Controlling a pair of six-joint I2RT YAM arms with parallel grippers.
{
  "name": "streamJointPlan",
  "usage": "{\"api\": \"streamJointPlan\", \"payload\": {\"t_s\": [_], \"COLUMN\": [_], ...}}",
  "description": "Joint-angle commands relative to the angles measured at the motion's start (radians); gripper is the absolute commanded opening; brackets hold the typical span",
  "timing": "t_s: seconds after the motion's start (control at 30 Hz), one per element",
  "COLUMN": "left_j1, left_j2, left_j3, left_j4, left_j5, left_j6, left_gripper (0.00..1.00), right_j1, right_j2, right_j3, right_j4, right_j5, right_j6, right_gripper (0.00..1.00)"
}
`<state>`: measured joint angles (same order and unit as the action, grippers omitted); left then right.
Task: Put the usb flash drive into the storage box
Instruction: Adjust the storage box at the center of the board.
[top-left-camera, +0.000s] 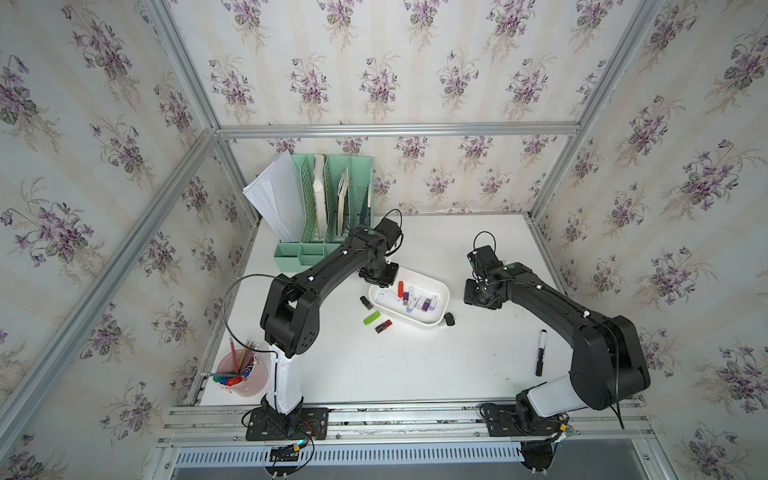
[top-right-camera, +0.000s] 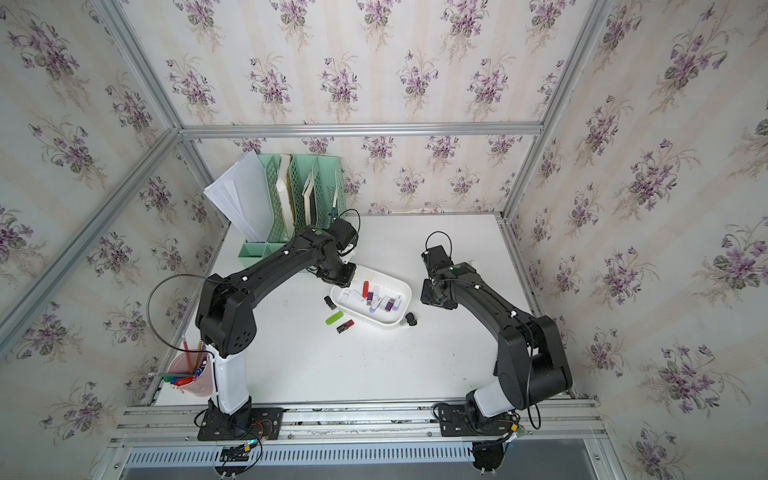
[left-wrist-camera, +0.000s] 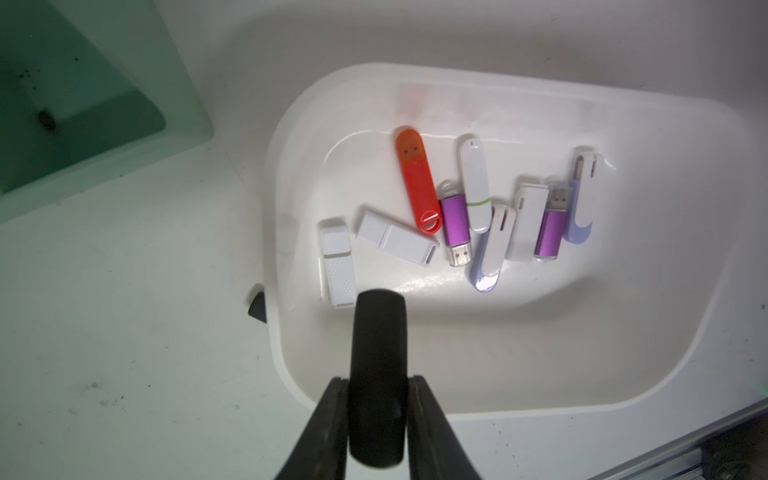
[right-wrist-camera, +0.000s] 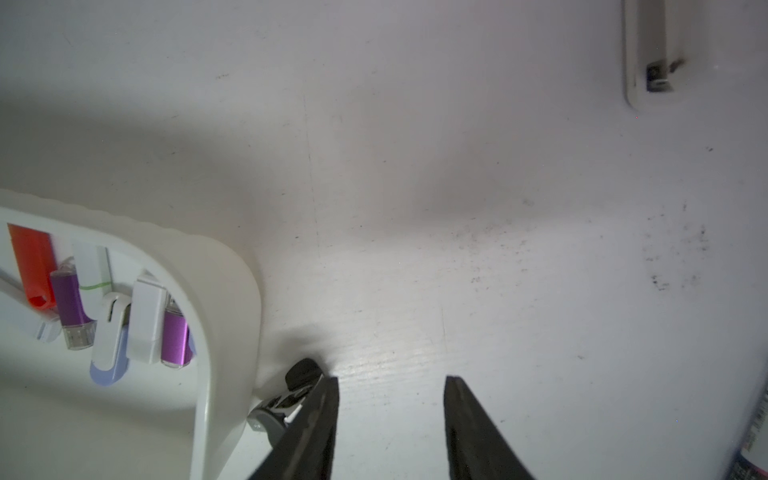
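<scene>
Left gripper (left-wrist-camera: 378, 380) pinches a black usb flash drive (left-wrist-camera: 378, 328) between both fingers, its long axis running out past the tips. It hangs above the storage box (left-wrist-camera: 519, 353), at the end nearest the mint-green file organizer (top-left-camera: 324, 199). The box sits about mid-table, a little toward the back edge. Judgement on the release: the tip looks clear of the rim, so go low and part the jaws over bare floor, not onto the white drive (left-wrist-camera: 337, 262) just beyond the tip. The wall is shallow; a high drop could bounce out. About nine drives lie inside, an orange-red drive (left-wrist-camera: 415, 183) among them. Right gripper (right-wrist-camera: 390, 384) stands spread and empty over bare table by the box's far end, close to a black-and-silver drive (right-wrist-camera: 291, 395) just beside the wall. Loose on the table near the box's front-left side: black drive (top-left-camera: 365, 302), green drive (top-left-camera: 372, 318), red-and-black drive (top-left-camera: 383, 326). Marker (top-left-camera: 541, 352) toward the right edge, pink pen cup (top-left-camera: 243, 374) at the front-left corner; neither looks in the way.
</scene>
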<state>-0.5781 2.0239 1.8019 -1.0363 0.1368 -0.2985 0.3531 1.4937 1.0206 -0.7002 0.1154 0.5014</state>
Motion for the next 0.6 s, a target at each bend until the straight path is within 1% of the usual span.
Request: {"api": "streamJointPlan", "payload": {"t_s": [0.0,0.1,0.4,0.57], "left_j1": [-0.010,-0.015,-0.015,-0.013], "left_j2": [0.050,0.083,0.156,0.203], "left_j3": [0.053,0.070,0.048,0.112], "left_j4": [-0.031,-0.031,0.011,-0.009], "left_j5": [0.025,0.029,0.021,0.001], "left_j6": [0.011,0.012,0.018,0.031], "left_gripper": [0.29,0.29,0.29,0.28], "right_j1": [-0.006,-0.013,-0.025,-0.026], "right_j2": [-0.013,-0.018,-0.024,-0.027], "right_j3": [-0.013,-0.020,-0.032,-0.044], "right_j4": [0.007,0.010,0.020,0.025], "right_j5": [0.001,-0.001,-0.006,-0.010], "right_j6": [0.001,-0.003,-0.015,-0.017], "right_gripper": [0.47,0.47,0.48,0.48]}}
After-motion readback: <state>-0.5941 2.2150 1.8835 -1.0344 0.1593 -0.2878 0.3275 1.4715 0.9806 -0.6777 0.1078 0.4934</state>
